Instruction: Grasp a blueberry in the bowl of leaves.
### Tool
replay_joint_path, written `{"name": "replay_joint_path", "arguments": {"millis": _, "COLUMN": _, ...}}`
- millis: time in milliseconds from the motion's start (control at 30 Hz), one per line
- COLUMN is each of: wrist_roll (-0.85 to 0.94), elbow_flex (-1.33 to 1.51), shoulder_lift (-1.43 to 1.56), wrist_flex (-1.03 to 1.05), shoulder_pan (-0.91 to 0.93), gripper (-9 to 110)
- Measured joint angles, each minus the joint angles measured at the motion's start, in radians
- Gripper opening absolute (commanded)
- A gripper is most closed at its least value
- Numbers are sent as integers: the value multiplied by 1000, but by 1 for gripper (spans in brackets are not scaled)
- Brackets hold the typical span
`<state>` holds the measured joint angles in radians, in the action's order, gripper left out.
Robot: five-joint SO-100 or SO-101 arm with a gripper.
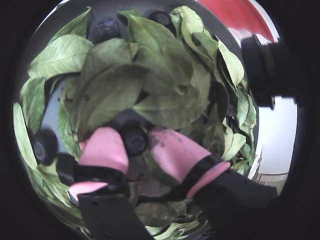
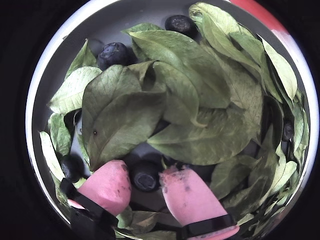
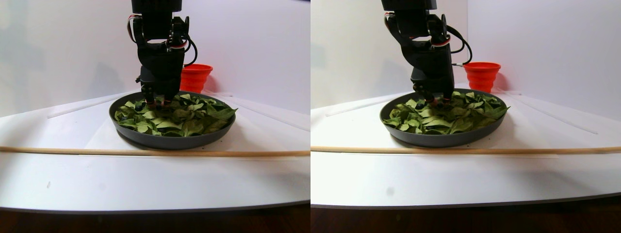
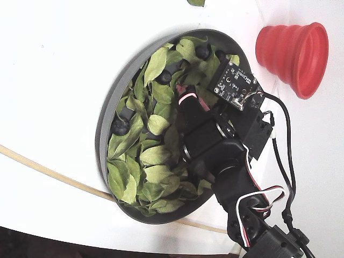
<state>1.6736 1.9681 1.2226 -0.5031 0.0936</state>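
The dark grey bowl (image 4: 102,134) holds many green leaves (image 2: 200,100) and several dark blueberries. My gripper (image 2: 146,172) has pink fingertips (image 2: 107,185) down among the leaves. One blueberry (image 2: 146,176) sits between the tips, touching both, low in the bowl. In a wrist view the same blueberry (image 1: 135,140) lies between the pink pads of my gripper (image 1: 135,137). Other blueberries (image 2: 114,54) lie loose near the far rim. In the stereo pair view the gripper (image 3: 157,102) reaches down into the bowl (image 3: 165,141) at a slant. In the fixed view the gripper (image 4: 180,91) is over the bowl's upper middle.
A red ribbed cup (image 4: 294,51) stands beyond the bowl, and it also shows in the stereo pair view (image 3: 195,76). A thin wooden stick (image 3: 145,152) lies across the white table in front of the bowl. More blueberries (image 4: 120,126) lie among the leaves.
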Motion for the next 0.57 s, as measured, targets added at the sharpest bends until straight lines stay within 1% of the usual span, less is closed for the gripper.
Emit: {"name": "replay_joint_path", "arguments": {"millis": 567, "wrist_roll": 17, "elbow_flex": 51, "shoulder_lift": 89, "wrist_flex": 0, "shoulder_pan": 35, "gripper": 11}}
